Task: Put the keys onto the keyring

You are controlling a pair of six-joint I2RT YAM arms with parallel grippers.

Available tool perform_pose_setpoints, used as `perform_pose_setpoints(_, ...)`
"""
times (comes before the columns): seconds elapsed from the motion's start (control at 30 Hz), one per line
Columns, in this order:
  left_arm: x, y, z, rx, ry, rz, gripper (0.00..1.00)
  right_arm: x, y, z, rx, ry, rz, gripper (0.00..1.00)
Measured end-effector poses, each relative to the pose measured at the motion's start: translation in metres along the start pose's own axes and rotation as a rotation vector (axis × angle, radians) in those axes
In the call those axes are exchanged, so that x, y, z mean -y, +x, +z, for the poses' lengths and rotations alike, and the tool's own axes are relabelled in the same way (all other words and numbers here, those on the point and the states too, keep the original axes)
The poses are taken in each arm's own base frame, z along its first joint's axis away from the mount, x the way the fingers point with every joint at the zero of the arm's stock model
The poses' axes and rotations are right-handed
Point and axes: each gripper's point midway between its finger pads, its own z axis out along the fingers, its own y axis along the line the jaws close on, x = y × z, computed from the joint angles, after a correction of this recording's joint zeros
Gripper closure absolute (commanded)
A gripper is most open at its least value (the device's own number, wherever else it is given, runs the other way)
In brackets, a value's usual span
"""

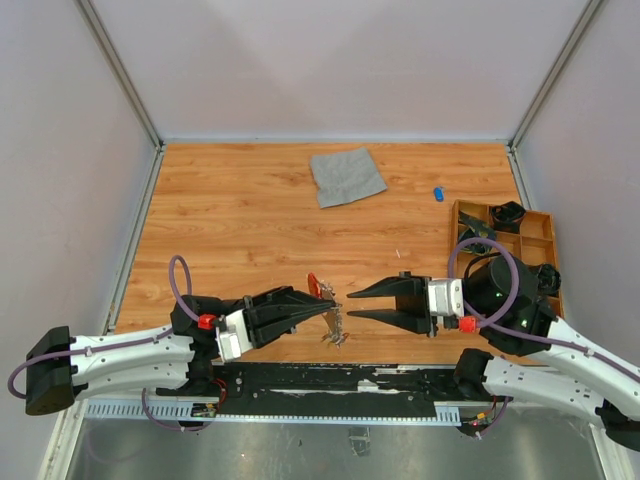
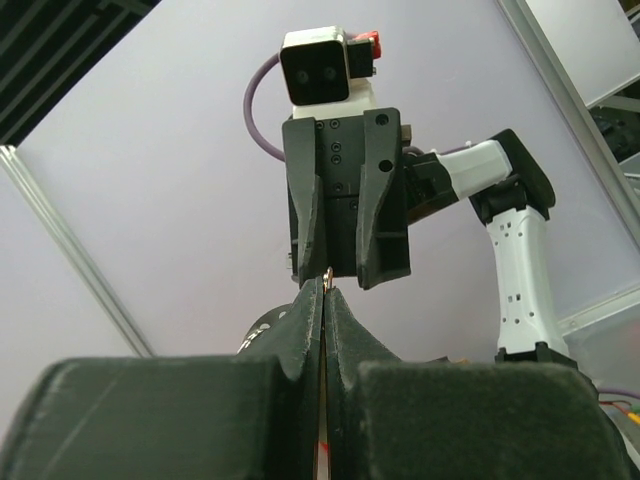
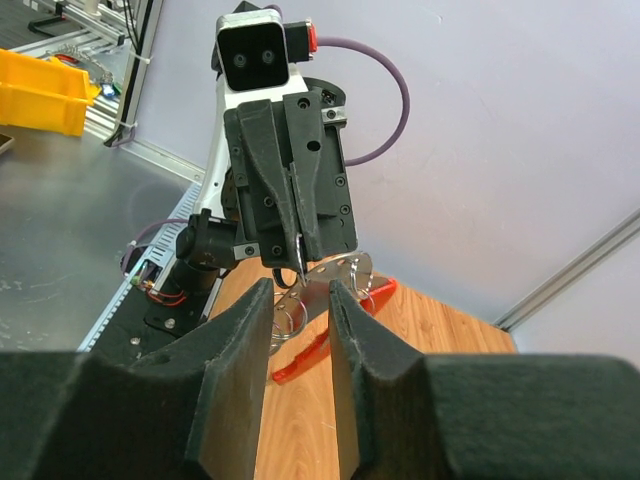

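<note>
left tool pinches the red keyring, its long axis slanting; right tool gapes empty.

Red keyring, perhaps with keys, aloft

Wooden tabletop: grey cloth far centre, small blue object right, wooden tray right edge.

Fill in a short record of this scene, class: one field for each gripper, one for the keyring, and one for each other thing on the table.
left gripper: shut on the keyring
keyring: red loop at the left fingertips, silvery metal trailing from it
right gripper: open, empty, pointing at the left gripper
grey cloth: far side of the table
blue item: beside the wooden tray, not touching it
</note>
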Motion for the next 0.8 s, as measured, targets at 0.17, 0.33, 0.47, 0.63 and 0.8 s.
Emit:
perform_pose_setpoints(0.17, -0.001, -0.001, 0.001, 0.002, -0.002, -0.006, 1.00, -0.004, 0.000, 0.004, 0.005, -0.011, 0.002, 0.72)
perform_pose_setpoints(0.33, -0.001, -0.001, 0.001, 0.002, -0.003, -0.012, 0.99, -0.006, 0.002, 0.008, 0.002, -0.020, 0.006, 0.74)
perform_pose_setpoints(0.47, 0.000, -0.001, 0.001, 0.002, -0.002, -0.018, 0.99, -0.007, 0.004, 0.012, 0.001, -0.026, -0.002, 0.77)
perform_pose_setpoints(0.63, -0.001, -0.002, 0.002, 0.003, -0.002, -0.025, 0.99, -0.006, 0.003, 0.014, 0.005, -0.018, -0.018, 0.90)
perform_pose_setpoints(0.8, -0.001, -0.003, 0.003, 0.004, -0.002, -0.029, 0.99, -0.002, 0.003, 0.014, -0.001, 0.005, -0.028, 0.99)
